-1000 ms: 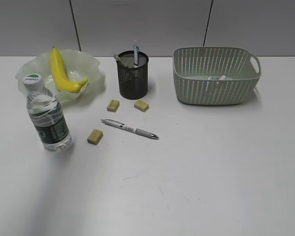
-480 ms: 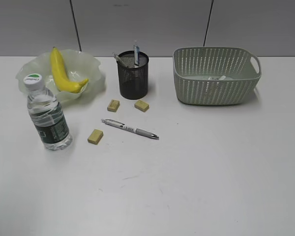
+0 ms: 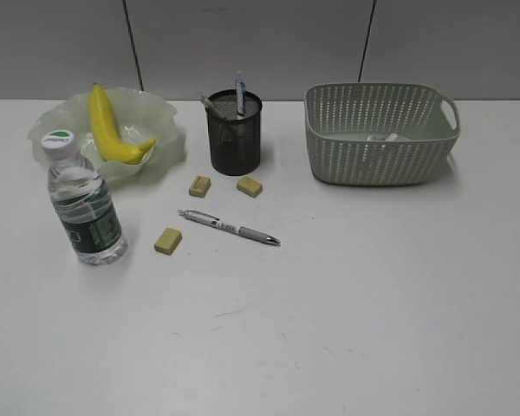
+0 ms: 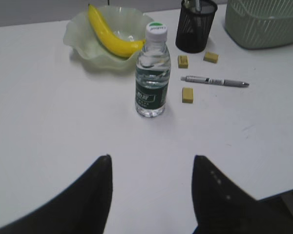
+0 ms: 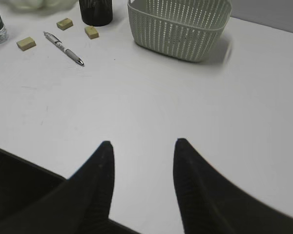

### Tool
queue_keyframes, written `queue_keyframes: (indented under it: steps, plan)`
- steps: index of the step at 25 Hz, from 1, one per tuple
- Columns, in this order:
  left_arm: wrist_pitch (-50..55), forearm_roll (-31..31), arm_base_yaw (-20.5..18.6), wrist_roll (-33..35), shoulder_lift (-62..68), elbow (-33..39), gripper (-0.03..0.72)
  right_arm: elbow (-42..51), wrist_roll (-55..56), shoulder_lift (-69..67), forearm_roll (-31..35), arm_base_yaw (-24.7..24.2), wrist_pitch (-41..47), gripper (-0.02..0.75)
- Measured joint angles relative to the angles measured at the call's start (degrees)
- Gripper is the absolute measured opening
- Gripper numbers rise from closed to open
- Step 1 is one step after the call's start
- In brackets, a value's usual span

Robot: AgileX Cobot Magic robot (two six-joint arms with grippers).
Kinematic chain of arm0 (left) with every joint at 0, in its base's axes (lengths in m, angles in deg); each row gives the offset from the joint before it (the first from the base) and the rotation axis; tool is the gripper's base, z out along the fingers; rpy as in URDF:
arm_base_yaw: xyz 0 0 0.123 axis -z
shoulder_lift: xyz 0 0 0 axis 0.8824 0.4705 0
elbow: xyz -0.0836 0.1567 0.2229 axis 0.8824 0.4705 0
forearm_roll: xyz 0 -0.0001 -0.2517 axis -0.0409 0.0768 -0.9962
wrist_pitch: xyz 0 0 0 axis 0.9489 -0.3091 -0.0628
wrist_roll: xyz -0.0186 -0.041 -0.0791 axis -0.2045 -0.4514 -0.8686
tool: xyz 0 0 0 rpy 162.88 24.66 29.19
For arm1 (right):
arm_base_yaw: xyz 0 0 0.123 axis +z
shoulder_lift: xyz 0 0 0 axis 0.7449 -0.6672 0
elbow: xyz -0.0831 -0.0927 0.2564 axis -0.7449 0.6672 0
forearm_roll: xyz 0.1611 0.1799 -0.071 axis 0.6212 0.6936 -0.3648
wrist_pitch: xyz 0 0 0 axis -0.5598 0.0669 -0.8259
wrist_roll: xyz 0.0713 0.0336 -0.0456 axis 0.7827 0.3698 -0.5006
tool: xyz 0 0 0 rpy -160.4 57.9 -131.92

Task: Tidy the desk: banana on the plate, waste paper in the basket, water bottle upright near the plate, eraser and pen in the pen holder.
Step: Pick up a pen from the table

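The banana (image 3: 113, 130) lies in the wavy green plate (image 3: 165, 117). Just in front of the plate the water bottle (image 3: 85, 204) stands upright. A silver pen (image 3: 230, 227) lies on the desk (image 3: 373, 286), with three tan erasers (image 3: 168, 240) around it, in front of the black mesh pen holder (image 3: 235, 134). The waste paper (image 3: 383, 137) rests inside the basket (image 3: 377, 165). My left gripper (image 4: 151, 158) hangs open over bare desk, well short of the bottle (image 4: 151, 87). The right gripper (image 5: 142, 142) is open too, near the desk's front edge. Neither arm shows in the exterior view.
Two pens (image 3: 239, 94) stick out of the pen holder. The other erasers (image 3: 199, 185) (image 3: 250, 186) sit close to its base. A grey panelled wall (image 3: 260, 43) closes the back of the desk.
A faint shadow on the desk's left front has faded. The bottle, pen, erasers and the rest stay where they were.
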Motion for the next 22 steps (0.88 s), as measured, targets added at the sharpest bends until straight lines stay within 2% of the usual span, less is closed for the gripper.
queue_keyframes:
  steps: [6,14,19,22]
  plan:
    - [0.0,0.0,0.0,0.0,-2.1,0.3,0.388,-2.9,-9.1,-13.2,1.9,0.0,-9.2,0.331]
    - [0.0,0.0,0.0,0.0,-2.1,0.3,0.386,-13.2,-22.4,-47.6,11.4,0.0,-21.7,0.331]
    - [0.0,0.0,0.0,0.1,-2.1,0.3,0.385,-24.0,-26.7,-68.0,12.5,0.3,-22.2,0.331]
    - [0.0,0.0,0.0,0.1,-2.1,0.3,0.384,-31.3,-28.9,-79.3,12.5,2.1,-20.7,0.331]
